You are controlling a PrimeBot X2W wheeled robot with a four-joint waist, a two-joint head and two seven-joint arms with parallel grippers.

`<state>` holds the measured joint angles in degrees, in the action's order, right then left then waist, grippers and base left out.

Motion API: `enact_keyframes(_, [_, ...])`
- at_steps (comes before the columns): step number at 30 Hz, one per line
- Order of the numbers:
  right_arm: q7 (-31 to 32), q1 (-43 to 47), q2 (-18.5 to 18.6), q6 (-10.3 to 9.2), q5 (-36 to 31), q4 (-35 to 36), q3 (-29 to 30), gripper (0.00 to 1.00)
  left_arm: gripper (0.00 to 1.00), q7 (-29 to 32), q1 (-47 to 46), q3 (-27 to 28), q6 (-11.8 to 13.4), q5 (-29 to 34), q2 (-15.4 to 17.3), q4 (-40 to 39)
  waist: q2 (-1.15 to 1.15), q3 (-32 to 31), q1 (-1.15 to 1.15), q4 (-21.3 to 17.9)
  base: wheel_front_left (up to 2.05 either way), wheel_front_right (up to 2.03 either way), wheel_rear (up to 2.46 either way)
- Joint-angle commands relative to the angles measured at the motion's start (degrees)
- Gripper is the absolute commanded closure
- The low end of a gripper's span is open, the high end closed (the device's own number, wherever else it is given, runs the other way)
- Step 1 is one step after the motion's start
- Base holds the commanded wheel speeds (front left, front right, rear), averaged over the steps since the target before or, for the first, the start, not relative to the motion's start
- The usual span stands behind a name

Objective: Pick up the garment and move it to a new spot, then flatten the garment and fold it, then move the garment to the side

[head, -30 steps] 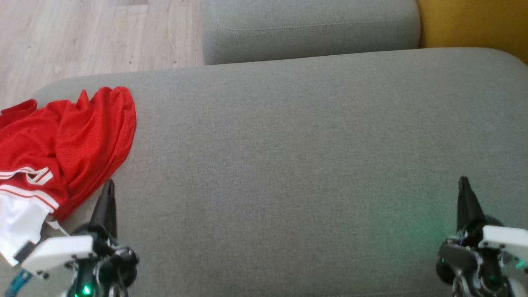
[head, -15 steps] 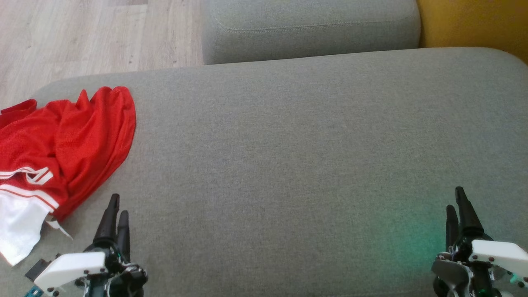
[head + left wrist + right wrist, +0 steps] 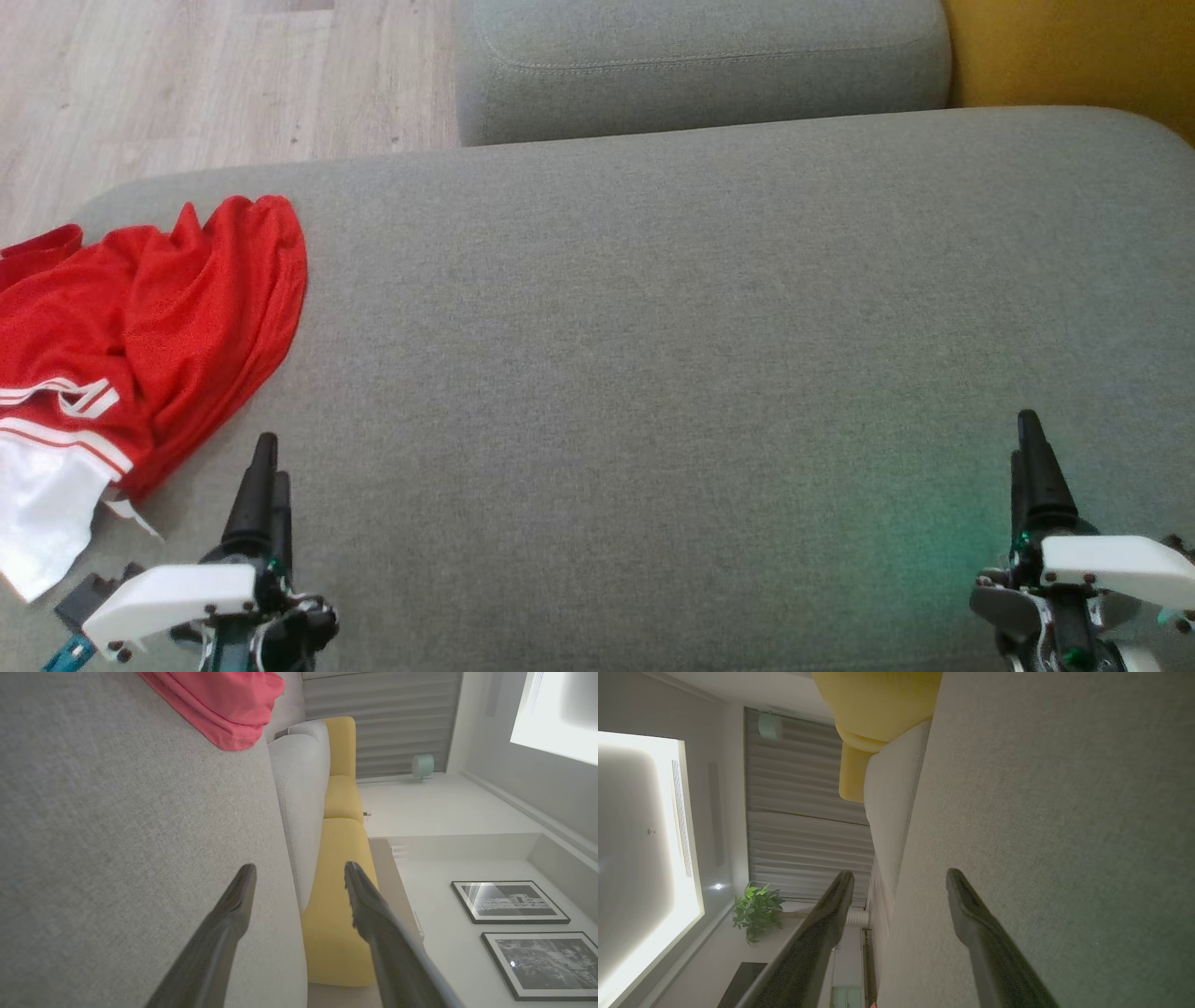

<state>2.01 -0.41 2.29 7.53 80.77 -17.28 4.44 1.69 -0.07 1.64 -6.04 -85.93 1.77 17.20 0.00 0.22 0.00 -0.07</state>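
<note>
Looks like the opening stage of a folding job. Red garment with white trim, heaped and creased at the left end of a grey sofa cushion, part of the cloth running past the head view's left edge. Not yet picked up, flattened or folded. Left hand low over the cushion, just beside the heap's near edge, released and empty, clear of the cloth. Right hand well apart at the far right end, likewise spread wide and gripping nothing. Spread hard to judge from the head view, one finger lined up behind the other. Plain in both wrist views, with bare upholstery and room showing between the dark fingers. Leaves all of the work ahead: lift and carry to a new spot, possibly the broad bare middle of the cushion, then smoothing, folding and a final shift to the side.
</note>
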Motion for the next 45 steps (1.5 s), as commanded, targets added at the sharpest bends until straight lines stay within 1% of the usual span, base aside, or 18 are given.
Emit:
enact_keyframes(1, [-0.56, -1.56, 0.24, -0.01, -1.94, 2.46, -0.47, 0.0, 0.0, -0.53, -1.58, 0.03, 0.13, 1.74, 0.64, -2.14, 0.0, 0.01, 0.0, -0.01, 0.0, 0.0, 0.0])
enact_keyframes(7, [-1.58, -1.55, 0.26, -0.01, -9.14, 3.76, -1.09, 0.0, 0.0, -1.53, -1.47, -0.35, 0.86, 7.21, 0.67, -2.65, 0.0, 0.12, 0.0, 0.0, 0.0, 0.0, 0.0])
enact_keyframes(21, [-3.96, -1.39, 0.42, -0.02, -25.89, 6.44, -2.77, 0.0, 0.0, -3.87, -0.84, -0.71, 1.49, 21.44, 0.97, -2.85, 0.0, 0.09, 0.0, -0.01, 0.0, 0.0, 0.0])
enact_keyframes(24, [-4.48, -1.33, 0.45, -0.02, -28.81, 6.8, -3.05, 0.0, 0.0, -4.38, -0.75, -0.63, 1.51, 23.94, 0.95, -3.07, 0.0, 0.12, 0.0, 0.06, 0.0, 0.0, 0.0])
enact_keyframes(25, [-4.48, -1.33, 0.45, -0.02, -28.81, 6.8, -3.05, 0.0, 0.0, -4.38, -0.75, -0.63, 1.51, 23.94, 0.95, -3.07, 0.0, 0.12, 0.0, 0.06, 0.0, 0.0, 0.0])
enact_keyframes(27, [-4.99, -1.25, 0.47, -0.02, -31.49, 7.16, -3.41, 0.0, 0.0, -4.88, -0.63, -0.7, 1.46, 26.6, 0.94, -3.25, 0.0, 0.13, 0.0, 0.13, 0.0, 0.0, 0.0])
enact_keyframes(32, [-5.84, -1.13, 0.51, -0.02, -35.78, 7.82, -4.11, 0.0, 0.0, -5.72, -0.35, -0.75, 1.35, 31.02, 0.92, -3.68, 0.0, 0.13, 0.0, 0.18, 0.0, 0.0, 0.0])
enact_keyframes(45, [-8.06, -0.68, 0.51, -0.02, -46.48, 9.05, -5.38, 0.0, 0.0, -7.9, 0.34, -0.77, 1.35, 40.68, 0.88, -4.58, 0.0, 0.29, 0.0, 0.2, 0.0, 0.0, 0.0])
